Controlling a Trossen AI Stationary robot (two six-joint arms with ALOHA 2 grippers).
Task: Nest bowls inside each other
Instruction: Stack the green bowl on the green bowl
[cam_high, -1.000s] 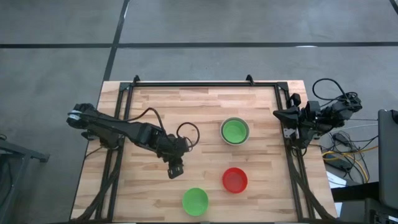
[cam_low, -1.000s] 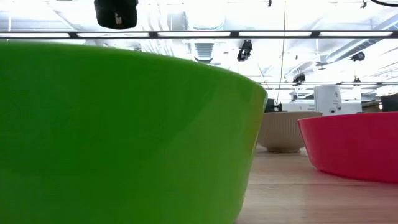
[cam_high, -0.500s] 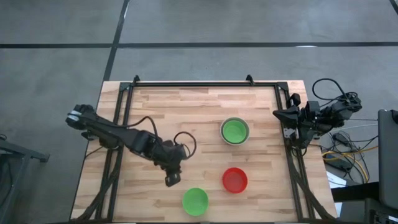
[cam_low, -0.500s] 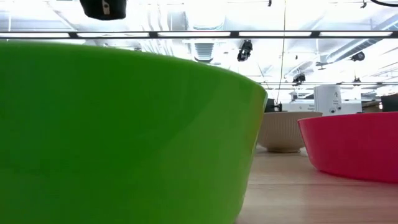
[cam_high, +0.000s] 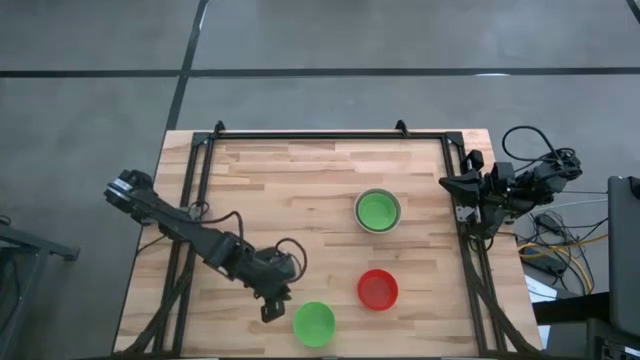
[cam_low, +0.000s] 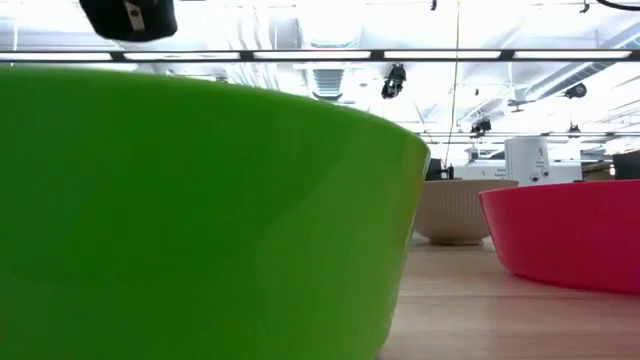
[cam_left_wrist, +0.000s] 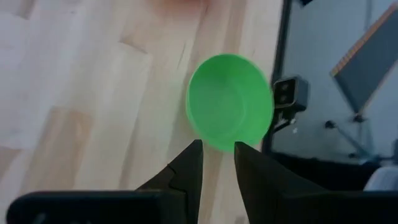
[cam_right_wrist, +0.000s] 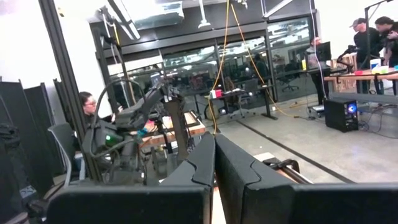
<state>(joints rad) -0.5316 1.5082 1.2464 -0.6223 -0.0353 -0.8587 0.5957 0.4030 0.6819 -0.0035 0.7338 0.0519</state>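
Note:
A bright green bowl (cam_high: 314, 323) stands upright on the table near its front edge; it fills the low view (cam_low: 200, 210) and shows in the left wrist view (cam_left_wrist: 230, 102). My left gripper (cam_high: 272, 308) (cam_left_wrist: 217, 149) hovers open just left of it, slanting down toward its rim, with nothing between the fingers. A red bowl (cam_high: 378, 288) (cam_low: 570, 235) stands to the right. Farther back a green bowl (cam_high: 377, 209) sits inside a pale bowl (cam_low: 460, 210). My right gripper (cam_high: 446, 182) (cam_right_wrist: 214, 152) is shut and raised at the table's right edge.
A black metal frame (cam_high: 310, 135) runs along the table's far edge and down both sides. Bare wood lies between the bowls and across the table's far half. Cables and gear (cam_high: 560, 240) lie off the right edge. People sit and stand in the room beyond.
My left gripper has swung toward the table's near edge and sunk a little, coming up beside the front green bowl. Its fingers keep the same gap. No bowl has moved.

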